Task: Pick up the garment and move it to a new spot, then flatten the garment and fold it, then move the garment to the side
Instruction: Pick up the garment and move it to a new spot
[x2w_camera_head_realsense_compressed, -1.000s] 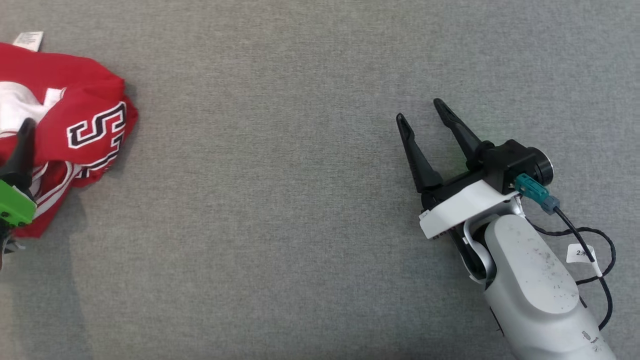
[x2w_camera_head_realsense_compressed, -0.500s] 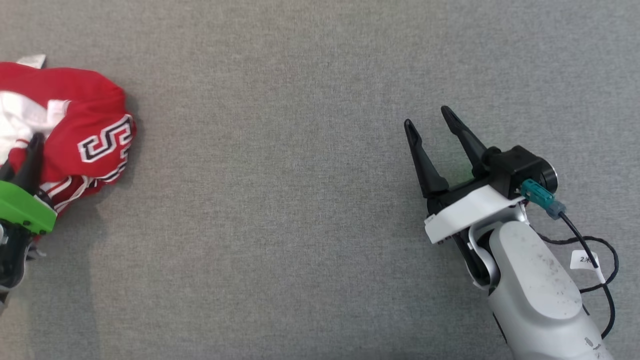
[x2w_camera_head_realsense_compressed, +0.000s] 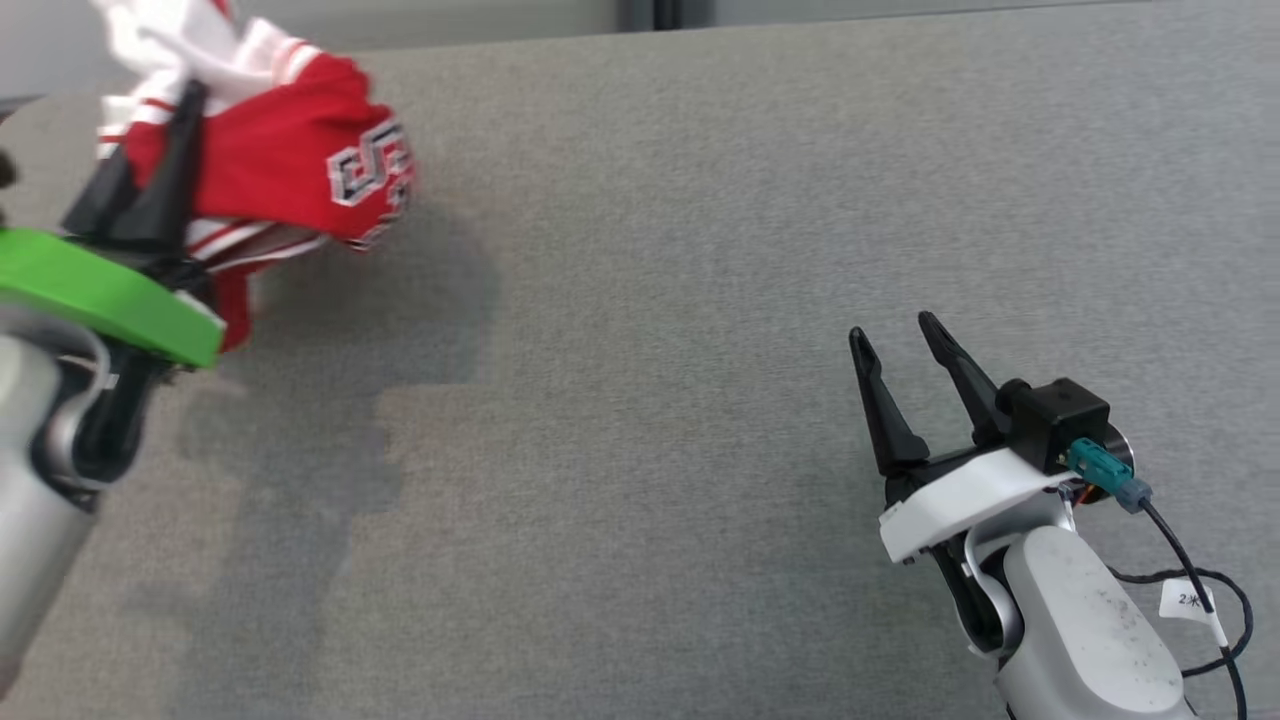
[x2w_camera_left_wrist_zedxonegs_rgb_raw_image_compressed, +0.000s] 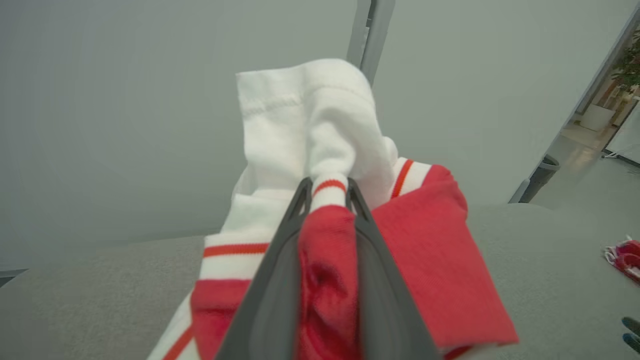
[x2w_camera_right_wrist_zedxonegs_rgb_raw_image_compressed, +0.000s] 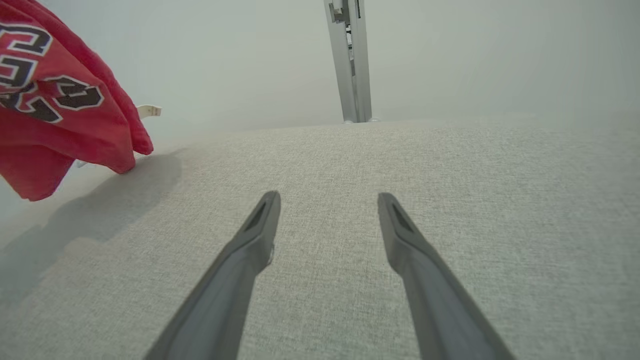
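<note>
Garment, crumpled red-and-white numbered jersey (x2w_camera_head_realsense_compressed: 290, 170), hangs above grey fabric-covered table (x2w_camera_head_realsense_compressed: 650, 300) at far left, pinched between nearly closed fingers of left end effector (x2w_camera_left_wrist_zedxonegs_rgb_raw_image_compressed: 327, 186). Right end effector (x2w_camera_head_realsense_compressed: 892, 325) spread wide, empty. Pickup done; placing, flattening, folding, side move remain.

Item count from here: two garments (x2w_camera_head_realsense_compressed: 290, 160), red and white; two grippers, namely left gripper (x2w_camera_left_wrist_zedxonegs_rgb_raw_image_compressed: 327, 186) and right gripper (x2w_camera_head_realsense_compressed: 890, 327); one grey table (x2w_camera_head_realsense_compressed: 700, 300); one upright metal post (x2w_camera_right_wrist_zedxonegs_rgb_raw_image_compressed: 350, 60) behind it.
</note>
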